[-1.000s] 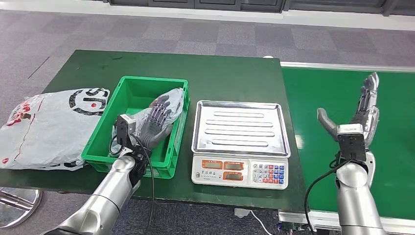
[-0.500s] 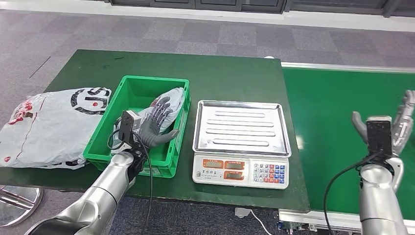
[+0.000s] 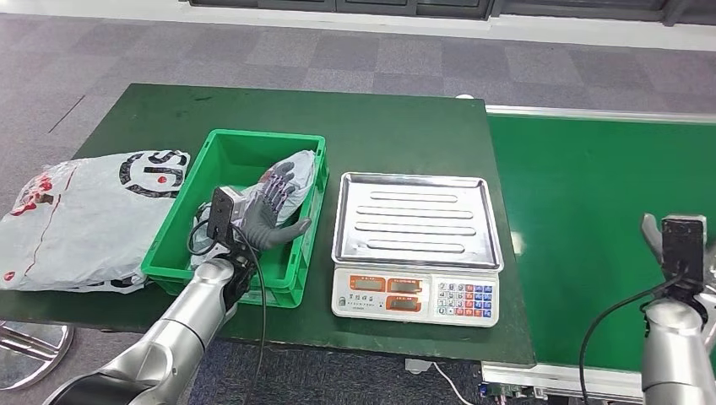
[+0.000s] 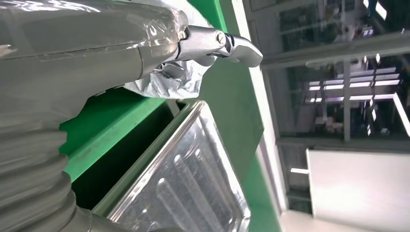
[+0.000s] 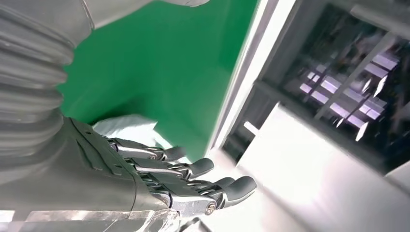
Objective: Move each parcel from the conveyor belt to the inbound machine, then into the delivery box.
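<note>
My left hand (image 3: 268,213): fingers apart above grey parcel (image 3: 297,175) in green box (image 3: 226,160). My right hand (image 5: 159,179): fingers apart, empty.

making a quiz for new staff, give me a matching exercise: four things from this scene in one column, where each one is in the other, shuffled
Things:
1. grey parcel
2. steel weighing tray
3. large white bag
4. right robot hand

Places:
A. on top of the scale
B. over the green conveyor belt
C. inside the green crate
D. on the table left of the crate

Pairs: 1-C, 2-A, 3-D, 4-B
</note>
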### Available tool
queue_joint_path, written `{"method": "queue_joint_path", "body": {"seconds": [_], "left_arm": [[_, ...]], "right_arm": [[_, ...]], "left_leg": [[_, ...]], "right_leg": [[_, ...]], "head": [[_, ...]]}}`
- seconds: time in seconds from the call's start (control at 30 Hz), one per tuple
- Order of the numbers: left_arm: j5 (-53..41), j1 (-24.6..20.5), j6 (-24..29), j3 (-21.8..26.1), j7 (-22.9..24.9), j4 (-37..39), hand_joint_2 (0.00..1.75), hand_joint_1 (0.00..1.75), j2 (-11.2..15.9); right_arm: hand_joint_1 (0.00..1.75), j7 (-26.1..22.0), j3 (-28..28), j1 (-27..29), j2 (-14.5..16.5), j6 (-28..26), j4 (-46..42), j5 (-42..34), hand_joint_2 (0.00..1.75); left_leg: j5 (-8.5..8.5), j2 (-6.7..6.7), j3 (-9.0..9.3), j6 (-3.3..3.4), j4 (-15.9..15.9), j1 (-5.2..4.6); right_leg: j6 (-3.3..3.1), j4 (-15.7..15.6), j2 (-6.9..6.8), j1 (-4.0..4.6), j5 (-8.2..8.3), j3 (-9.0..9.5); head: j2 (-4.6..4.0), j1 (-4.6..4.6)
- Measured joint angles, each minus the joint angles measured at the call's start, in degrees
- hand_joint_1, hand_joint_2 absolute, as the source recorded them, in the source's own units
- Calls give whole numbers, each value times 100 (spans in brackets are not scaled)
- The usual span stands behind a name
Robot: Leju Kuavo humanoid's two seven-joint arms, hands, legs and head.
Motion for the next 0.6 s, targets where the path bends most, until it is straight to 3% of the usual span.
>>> {"method": "queue_joint_path", "body": {"seconds": [0.23, 0.33, 0.4, 0.47, 0.53, 0.6], "left_arm": [[144, 96, -22, 62, -8, -185, 175, 0, 5], [25, 97, 120, 63, -7, -164, 175, 0, -5], [-33, 98, 189, 64, -7, -158, 175, 0, -11], [-66, 101, 225, 81, -8, -165, 175, 0, -15], [-72, 108, 227, 110, -8, -183, 175, 0, -15], [-72, 141, 226, 136, -8, -239, 175, 0, -15]], "right_arm": [[0, 270, -312, -282, -295, -263, 1041, 268, 175], [0, 724, -352, -464, -449, -417, 1552, 714, 175], [0, 1486, -432, -527, -512, -540, 1709, 1704, 175], [0, 2127, -626, -583, -532, -606, 1794, 3163, 175], [0, 2256, -838, -656, -539, -624, 1902, 4128, 175], [0, 2253, -1000, -716, -541, -630, 2009, 4326, 175]], "left_leg": [[-9, 0, -2, 7, 0, -4], [-9, 0, -2, 7, 1, -4], [-8, -1, -3, 8, 1, -5], [-9, 0, -3, 7, 1, -5], [-10, 3, -3, 6, 1, -5], [-11, 2, -3, 5, 0, -4]], "right_leg": [[7, 0, -1, -3, -5, 0], [7, 0, -1, -3, -4, 0], [7, 0, -2, -3, -4, 1], [7, 0, -1, -3, -4, 0], [6, 0, 2, -2, -5, -1], [5, 0, 1, -2, -7, -1]], "head": [[0, 1], [0, 0], [0, 1], [0, 1], [0, 0], [0, 0]]}}
